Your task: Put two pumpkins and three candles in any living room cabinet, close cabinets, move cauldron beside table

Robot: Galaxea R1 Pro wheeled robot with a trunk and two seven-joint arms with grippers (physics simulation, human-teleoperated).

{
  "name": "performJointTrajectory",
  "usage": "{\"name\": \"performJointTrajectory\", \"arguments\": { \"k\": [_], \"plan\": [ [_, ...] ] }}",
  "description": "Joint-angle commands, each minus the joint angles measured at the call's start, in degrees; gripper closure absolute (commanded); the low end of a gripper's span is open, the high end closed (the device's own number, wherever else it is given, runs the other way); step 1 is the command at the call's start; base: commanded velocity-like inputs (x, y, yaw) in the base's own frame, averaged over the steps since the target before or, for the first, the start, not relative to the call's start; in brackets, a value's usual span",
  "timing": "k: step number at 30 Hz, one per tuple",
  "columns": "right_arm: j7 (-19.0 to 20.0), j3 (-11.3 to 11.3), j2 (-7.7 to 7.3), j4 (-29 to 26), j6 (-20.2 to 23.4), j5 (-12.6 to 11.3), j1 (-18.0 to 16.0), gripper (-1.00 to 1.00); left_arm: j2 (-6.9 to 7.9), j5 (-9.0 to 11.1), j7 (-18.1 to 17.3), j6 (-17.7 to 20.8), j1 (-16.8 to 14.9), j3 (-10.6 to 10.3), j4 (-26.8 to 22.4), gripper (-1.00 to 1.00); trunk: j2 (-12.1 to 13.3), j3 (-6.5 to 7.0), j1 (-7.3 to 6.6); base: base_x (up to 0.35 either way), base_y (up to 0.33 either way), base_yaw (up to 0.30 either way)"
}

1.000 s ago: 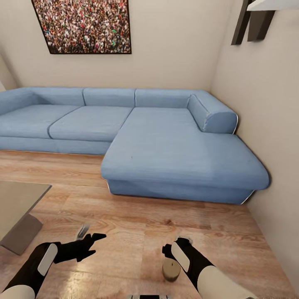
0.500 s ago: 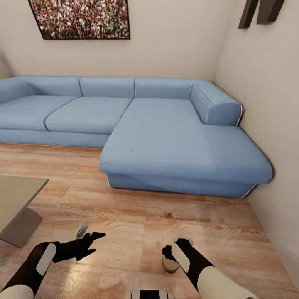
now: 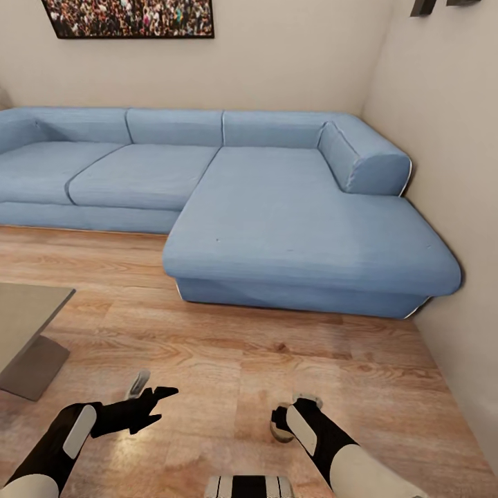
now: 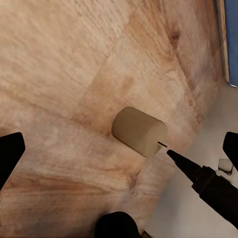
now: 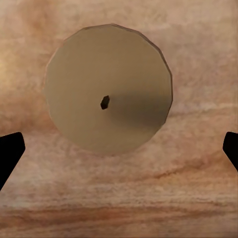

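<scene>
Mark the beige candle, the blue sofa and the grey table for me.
Short beige cylindrical candle (image 5: 108,89), right wrist view: flat top face near the wick.
Long blue fabric corner sofa (image 3: 290,235), head view: chaise seat.
Low grey table (image 3: 21,318), head view: bare tabletop.

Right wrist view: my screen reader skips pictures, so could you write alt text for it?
A short beige-olive cylindrical candle with a small dark wick, seen straight down onto its round top, stands on a light wooden plank floor. The two black fingertips of the right gripper sit wide apart at the picture's edges, not touching the candle.
</scene>
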Motion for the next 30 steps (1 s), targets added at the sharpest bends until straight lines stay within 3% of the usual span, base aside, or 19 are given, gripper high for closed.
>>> {"name": "performJointTrajectory", "arguments": {
  "k": [1, 12, 30],
  "plan": [
    [0.00, 0.01, -0.02, 0.00, -0.07, 0.01, 0.00, -1.00, -0.05, 0.03, 0.02, 0.01, 0.00, -0.02, 0.00, -1.00, -0.02, -0.23, 0.02, 0.000, 0.000, 0.000],
    [0.00, -0.03, -0.01, -0.05, -0.19, 0.00, 0.00, -1.00, -0.73, -0.06, 0.06, -0.40, 0.00, -0.06, 0.00, -1.00, -0.14, -2.22, 0.25, 0.000, 0.000, 0.000],
    [0.08, -0.08, 0.17, -0.09, -0.19, 0.03, 0.00, -1.00, -0.75, -0.06, 0.15, -0.34, 0.00, -0.06, 0.00, -1.00, -0.14, -2.22, 0.25, 0.025, 0.000, 0.000]
  ]
}}
